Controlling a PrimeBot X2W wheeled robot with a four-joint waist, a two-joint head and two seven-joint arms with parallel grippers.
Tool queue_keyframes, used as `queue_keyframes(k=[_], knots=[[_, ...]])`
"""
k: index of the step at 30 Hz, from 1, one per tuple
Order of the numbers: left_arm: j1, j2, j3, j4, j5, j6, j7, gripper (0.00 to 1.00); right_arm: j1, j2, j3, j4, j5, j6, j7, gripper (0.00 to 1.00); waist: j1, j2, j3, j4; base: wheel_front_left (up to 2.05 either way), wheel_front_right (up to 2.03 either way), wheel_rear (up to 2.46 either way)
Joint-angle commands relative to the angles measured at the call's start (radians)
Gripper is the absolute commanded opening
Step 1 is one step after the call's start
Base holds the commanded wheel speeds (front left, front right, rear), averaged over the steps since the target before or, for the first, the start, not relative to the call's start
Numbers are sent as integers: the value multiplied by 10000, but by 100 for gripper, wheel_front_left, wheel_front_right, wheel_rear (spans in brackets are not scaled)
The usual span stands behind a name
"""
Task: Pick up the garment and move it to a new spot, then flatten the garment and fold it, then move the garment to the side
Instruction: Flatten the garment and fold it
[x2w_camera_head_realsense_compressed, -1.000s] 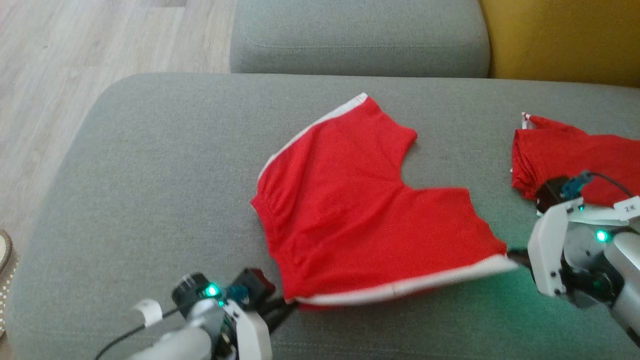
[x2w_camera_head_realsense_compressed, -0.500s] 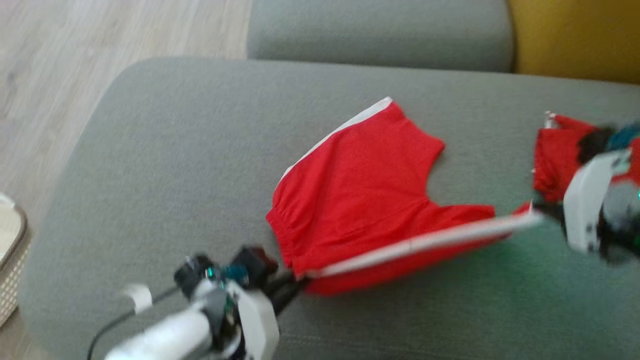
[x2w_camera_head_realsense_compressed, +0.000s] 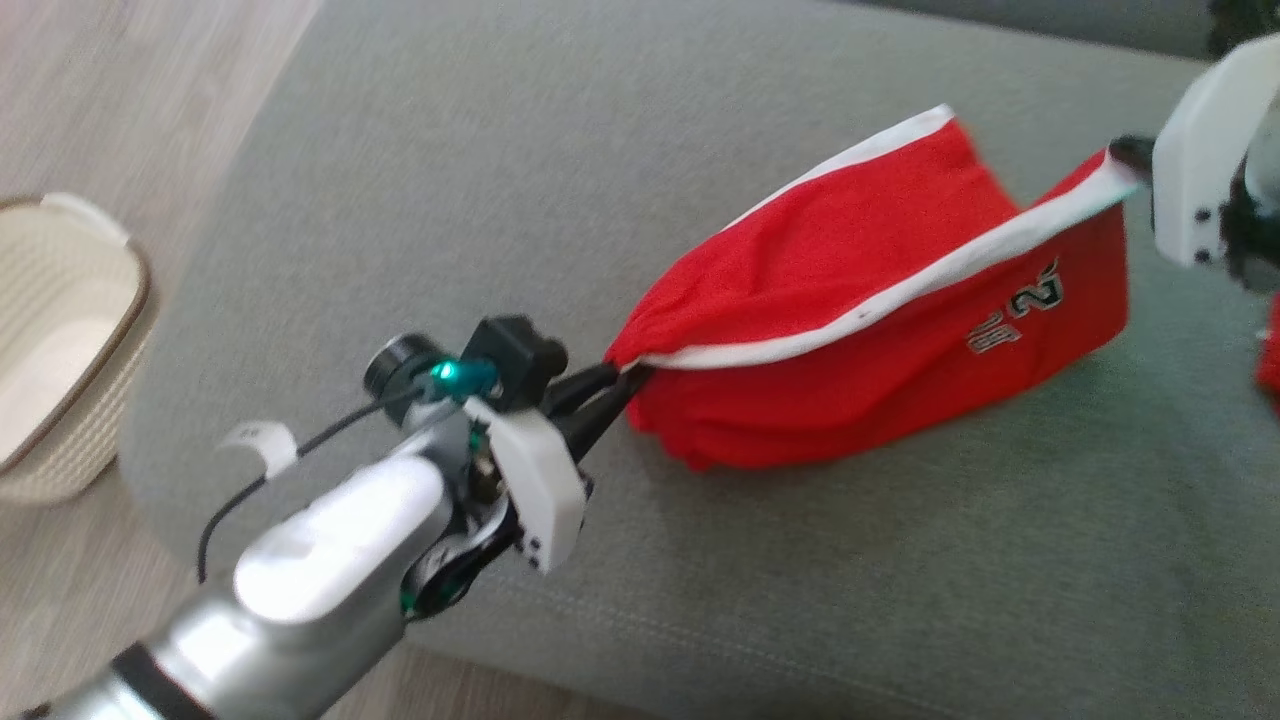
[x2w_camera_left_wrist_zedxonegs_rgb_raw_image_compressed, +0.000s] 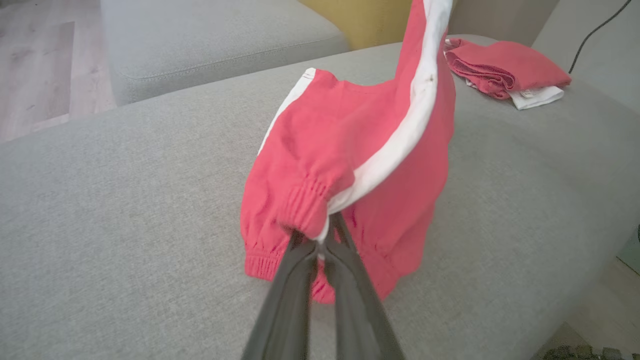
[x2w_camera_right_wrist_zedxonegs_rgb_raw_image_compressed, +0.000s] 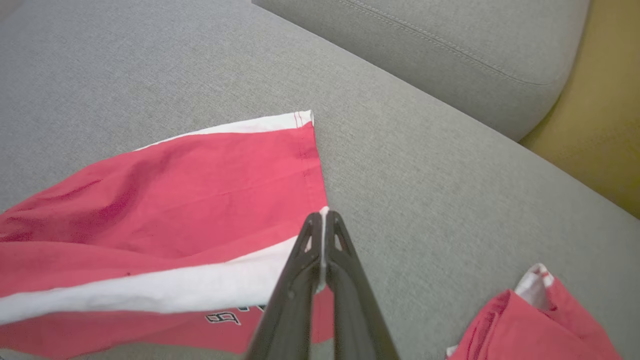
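In the head view the left gripper (x2w_camera_head_realsense_compressed: 615, 382) is pinching the waistband corner of the red shorts (x2w_camera_head_realsense_compressed: 850, 300), its fingers closed tight on the cloth. The right gripper (x2w_camera_head_realsense_compressed: 1128, 158) is nipping the far end of the white side stripe, at the leg hem, in the same way. The shorts are hanging stretched between the two, lifted along the stripe, with the lower part sagging and touching the grey sofa seat (x2w_camera_head_realsense_compressed: 480, 170). A printed number is showing on the side facing the camera. A pale basket (x2w_camera_head_realsense_compressed: 70, 330) is sitting on the wooden floor (x2w_camera_head_realsense_compressed: 130, 90) off the seat's left end. In the left wrist view the two dark fingers are meeting on the gathered waistband where the white stripe begins, and the stripe is running up out of the top edge. A folded red garment (x2w_camera_left_wrist_zedxonegs_rgb_raw_image_compressed: 505, 70) is lying well apart from the shorts on the same seat, beyond them. In the right wrist view the fingers are pressing together on the stripe's end at the hem, the other leg is draping down onto the seat beyond, and the folded red garment is showing at the lower right
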Motion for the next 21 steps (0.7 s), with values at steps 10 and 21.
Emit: queue_keyframes(k=[10,21], knots=[[-1554,-829,328,1448,6,-496,-470,0,-1976,582,303,1586,-1188,65,-983,0,0,0,1558,1016,0,0,0],[-1978,-1307,176,2485,-237,-727,-1013,0,-2893,826,519,3204,-1600,65,-2352,0,0,0,2076,1262,0,0,0]])
